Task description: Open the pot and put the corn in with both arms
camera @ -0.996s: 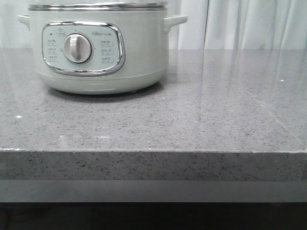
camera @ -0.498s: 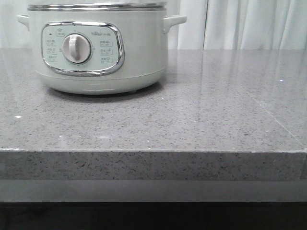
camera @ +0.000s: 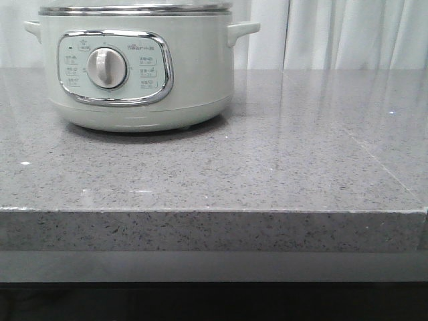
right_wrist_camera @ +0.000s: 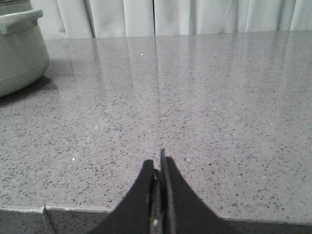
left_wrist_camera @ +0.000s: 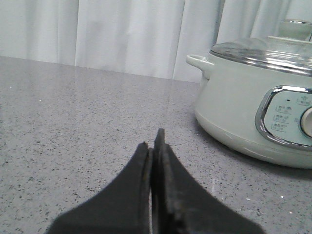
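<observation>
Two grippers pressed closed, nothing between them: left gripper [left_wrist_camera: 155, 146] low over the grey counter [camera: 281, 167], right gripper [right_wrist_camera: 159, 163] just past the counter's front edge. Farther back, toward the far left corner, sits the pot [camera: 137, 67], upright, control panel [camera: 115, 67] and dial [camera: 107, 67] facing the front edge, side handles running along the back edge. Glass lid [left_wrist_camera: 263, 51] on. Behind, white curtains [camera: 334, 33]. Corn nowhere visible.

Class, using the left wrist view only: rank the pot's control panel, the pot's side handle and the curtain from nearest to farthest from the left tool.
1. Control panel, on the pot's near wall, off to one side of the left tool.
2. Side handle, on the pot's far shoulder.
3. Curtain, behind the countertop's back edge.
</observation>
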Tool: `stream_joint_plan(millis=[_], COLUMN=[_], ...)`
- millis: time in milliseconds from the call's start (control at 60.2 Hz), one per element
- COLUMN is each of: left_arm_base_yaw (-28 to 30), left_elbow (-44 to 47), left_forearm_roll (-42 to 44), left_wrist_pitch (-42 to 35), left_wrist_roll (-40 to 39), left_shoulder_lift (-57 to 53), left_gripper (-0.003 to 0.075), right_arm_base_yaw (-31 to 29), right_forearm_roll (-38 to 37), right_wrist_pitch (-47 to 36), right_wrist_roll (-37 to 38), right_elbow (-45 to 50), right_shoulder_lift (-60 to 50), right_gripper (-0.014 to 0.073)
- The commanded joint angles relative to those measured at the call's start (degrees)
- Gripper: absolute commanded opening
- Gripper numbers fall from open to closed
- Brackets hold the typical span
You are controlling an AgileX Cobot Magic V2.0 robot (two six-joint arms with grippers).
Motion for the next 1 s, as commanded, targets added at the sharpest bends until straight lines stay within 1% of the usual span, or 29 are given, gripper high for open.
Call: stream_joint_plan(millis=[0, 183, 349, 415, 498, 598, 980], left_arm_base_yaw=[0.1, 0.1, 0.1, 0.1, 0.1, 0.1, 0.1], left_elbow=[0.3, 0.3, 0.3, 0.3, 0.3, 0.3, 0.3], left_forearm_roll=[-0.4, -0.4, -0.4, -0.4, -0.4, -0.4, -0.4], left_wrist_pitch=[-4.8, -4.8, -4.8, -4.8, -4.8, -4.8, -4.8], left_wrist_roll=[0.0, 0.0, 0.0, 0.0, 0.0, 0.0, 0.0], left_shoulder_lift=[-1.1, -1.1, -1.1, -1.1, -1.1, -1.1, -1.1], left_gripper=[-0.002, -0.002, -0.002, -0.002, -0.002, -0.002, -0.002], right_arm_base_yaw=[0.1, 0.1, -0.1, -0.5, -1.2, -1.6, -1.6], right_forearm_roll=[-0.1, -0.1, -0.2, -2.4, -7.9, -10.5, -10.5], right_wrist_pitch=[-5.2, -5.4, -9.2, -11.3, -12.9, -13.0, -13.0], right_wrist_roll=[-0.2, -0.2, 1.3, 3.8, 8.5, 11.1, 11.1], right_elbow=[0.1, 0.1, 0.1, 0.1, 0.1, 0.1, 0.1], right_shoulder_lift=[-1.3, -1.3, -1.3, -1.3, -1.3, -1.4, -1.4], right_gripper=[-0.0067, -0.0067, -0.0067, -0.0067, -0.0067, -0.0067, -0.0067])
